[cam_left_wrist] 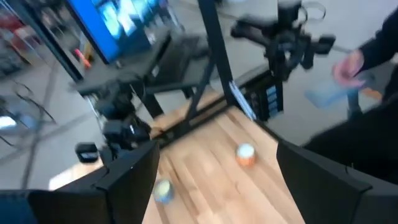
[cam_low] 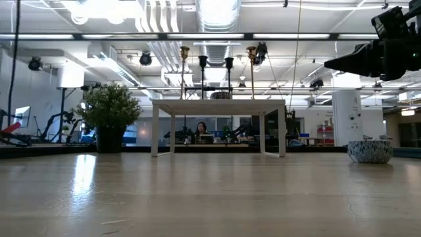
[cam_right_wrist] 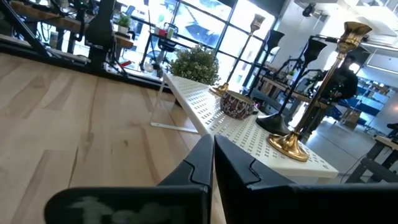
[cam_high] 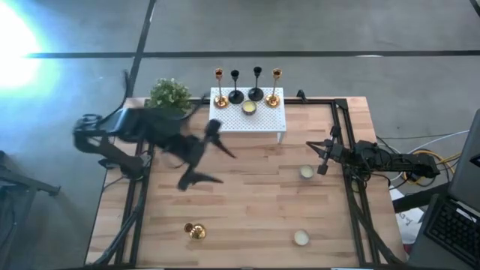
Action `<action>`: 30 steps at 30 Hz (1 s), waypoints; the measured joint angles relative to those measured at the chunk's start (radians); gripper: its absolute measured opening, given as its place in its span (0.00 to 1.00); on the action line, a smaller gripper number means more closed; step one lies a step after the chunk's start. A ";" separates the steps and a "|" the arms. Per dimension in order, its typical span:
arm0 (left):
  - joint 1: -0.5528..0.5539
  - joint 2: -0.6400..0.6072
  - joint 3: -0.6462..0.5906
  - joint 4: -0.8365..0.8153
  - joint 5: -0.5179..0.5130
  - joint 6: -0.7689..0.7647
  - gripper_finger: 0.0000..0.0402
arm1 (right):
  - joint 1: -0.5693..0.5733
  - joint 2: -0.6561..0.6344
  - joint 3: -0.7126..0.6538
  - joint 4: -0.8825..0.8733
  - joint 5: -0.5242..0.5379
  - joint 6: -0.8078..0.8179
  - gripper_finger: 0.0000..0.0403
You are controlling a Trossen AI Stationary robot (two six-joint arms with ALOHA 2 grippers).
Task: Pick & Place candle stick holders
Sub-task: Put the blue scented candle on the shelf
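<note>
Four candle stick holders (cam_high: 246, 84), 2 gold & 2 black, stand on the white rack (cam_high: 259, 120) by the tabletop's far edge. Left gripper (cam_high: 208, 154) spread wide, empty, mid-table. Right gripper (cam_high: 324, 156) pressed together, right edge.

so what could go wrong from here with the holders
1. Four candle stick holders stand tall and close together on the white rack; the open left gripper swinging nearby could topple them.
2. The gold holder standing near the front could tip when grasped.
3. The right gripper waits shut.
</note>
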 joint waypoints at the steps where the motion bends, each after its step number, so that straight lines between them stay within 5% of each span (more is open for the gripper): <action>1: -0.027 -0.047 -0.064 0.051 -0.037 -0.009 0.82 | 0.000 0.000 0.000 0.000 0.000 0.000 0.02; 6: -0.084 -0.278 -0.365 0.289 -0.199 -0.105 0.82 | 0.000 0.000 0.000 0.000 0.000 0.000 0.02; 16: -0.084 -0.641 -0.914 0.576 -0.206 -0.212 0.82 | 0.000 0.000 0.000 0.000 0.000 0.000 0.02; 25: -0.084 -0.711 -1.240 0.750 -0.221 -0.134 0.82 | 0.000 0.000 0.000 0.002 0.000 -0.373 0.02; 28: -0.084 -0.696 -1.315 0.869 -0.245 -0.143 0.82 | 0.000 0.000 0.000 0.024 -0.004 -0.405 0.02; 30: -0.084 -0.692 -1.353 0.929 -0.246 -0.137 0.82 | 0.000 0.001 0.000 0.062 -0.023 -0.278 0.02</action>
